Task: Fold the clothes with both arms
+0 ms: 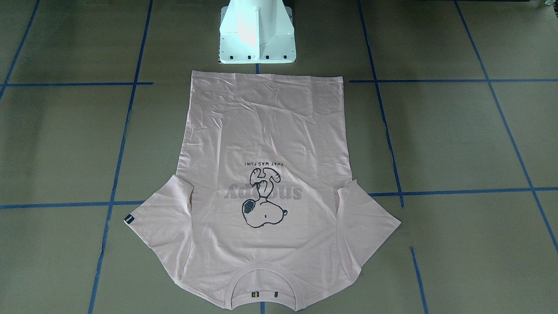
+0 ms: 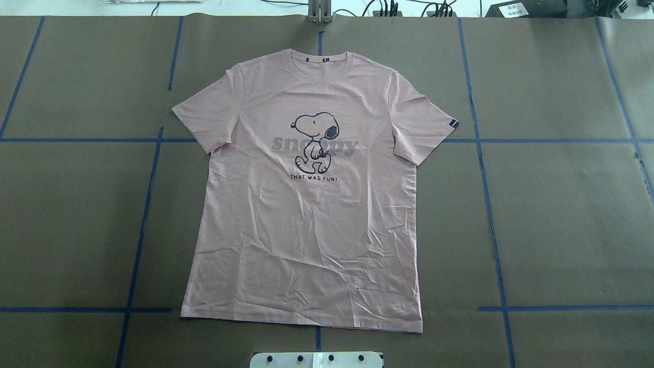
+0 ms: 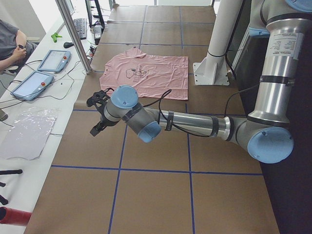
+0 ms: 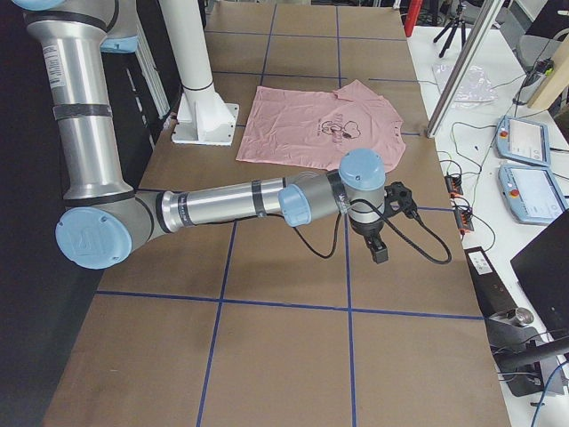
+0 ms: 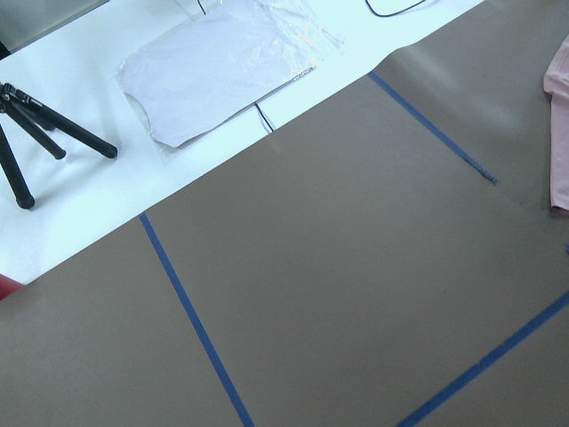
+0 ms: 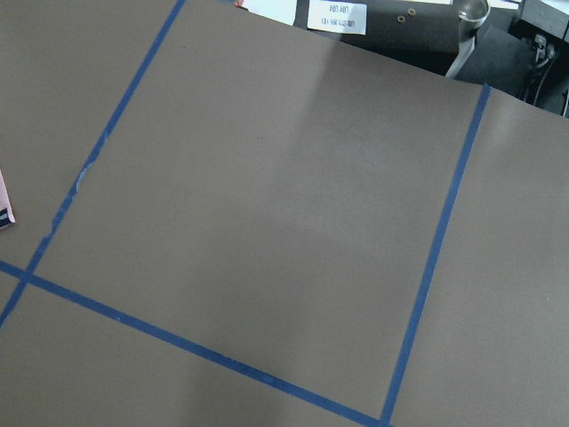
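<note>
Well apart from T-shirt (image 2: 306, 194): left tool (image 3: 96, 116), right tool (image 4: 387, 227) empty; opening indiscernible.

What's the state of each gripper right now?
Left gripper: cannot tell open or shut; away from the shirt.
Right gripper: cannot tell either; also away from the shirt.

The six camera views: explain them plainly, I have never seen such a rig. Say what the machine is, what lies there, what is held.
The machine is two jointed robot arms, a left arm and a right arm. One camera faces the robot, one looks over its shoulders, two watch from either end, one rides each wrist. On the brown table a pink Snoopy T-shirt lies flat, print up. The left gripper and right gripper hang over the table, apart from the shirt, nothing visibly held.
</note>
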Action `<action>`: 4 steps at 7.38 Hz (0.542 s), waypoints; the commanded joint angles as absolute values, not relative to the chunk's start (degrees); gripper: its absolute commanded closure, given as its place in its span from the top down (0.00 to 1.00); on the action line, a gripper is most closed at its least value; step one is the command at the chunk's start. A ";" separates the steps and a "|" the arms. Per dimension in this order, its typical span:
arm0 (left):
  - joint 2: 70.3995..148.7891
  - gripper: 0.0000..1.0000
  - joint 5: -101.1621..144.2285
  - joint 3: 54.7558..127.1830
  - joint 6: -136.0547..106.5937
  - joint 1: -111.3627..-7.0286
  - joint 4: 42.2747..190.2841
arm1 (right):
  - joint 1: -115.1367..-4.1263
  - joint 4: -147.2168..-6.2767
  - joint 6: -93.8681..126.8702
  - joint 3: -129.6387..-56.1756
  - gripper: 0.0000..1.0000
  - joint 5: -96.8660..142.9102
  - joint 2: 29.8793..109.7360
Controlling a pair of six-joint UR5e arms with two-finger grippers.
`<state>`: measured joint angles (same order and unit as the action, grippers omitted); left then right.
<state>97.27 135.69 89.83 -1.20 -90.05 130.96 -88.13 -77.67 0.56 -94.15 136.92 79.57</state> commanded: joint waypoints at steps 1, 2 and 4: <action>97.83 1.00 135.62 89.04 -6.56 -87.65 137.07 | -80.46 -73.07 20.98 -94.48 1.00 136.85 74.46; 97.82 1.00 135.53 89.03 -10.07 -86.15 137.54 | -75.20 -67.21 29.62 -93.79 1.00 133.37 73.92; 97.82 1.00 135.44 89.12 -10.55 -84.64 137.46 | -62.55 -59.09 47.30 -92.12 0.87 117.05 71.65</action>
